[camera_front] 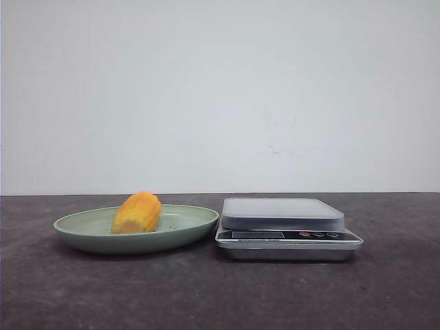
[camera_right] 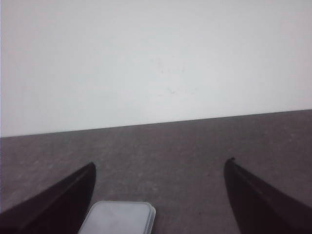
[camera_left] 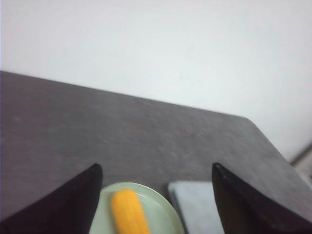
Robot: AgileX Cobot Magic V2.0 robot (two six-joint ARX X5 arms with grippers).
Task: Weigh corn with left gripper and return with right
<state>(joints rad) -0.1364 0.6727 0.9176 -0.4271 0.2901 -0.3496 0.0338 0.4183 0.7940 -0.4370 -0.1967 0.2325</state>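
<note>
The yellow-orange corn point(camera_front: 137, 213) lies on a pale green plate point(camera_front: 185, 230) at the left of the table. A silver kitchen scale point(camera_front: 283, 223) stands just right of the plate, its platform bare. In the left wrist view the corn point(camera_left: 129, 213) and plate point(camera_left: 161, 209) show below and ahead of my left gripper point(camera_left: 157, 168), which is open and well back from them. My right gripper point(camera_right: 160, 163) is open too, with only the scale's platform point(camera_right: 119, 218) showing below it. Neither gripper appears in the front view.
The dark table point(camera_front: 220, 295) runs to a white wall behind. In the left wrist view the table's far right corner point(camera_left: 248, 122) is rounded. The scale's display and buttons point(camera_front: 316, 234) face the front.
</note>
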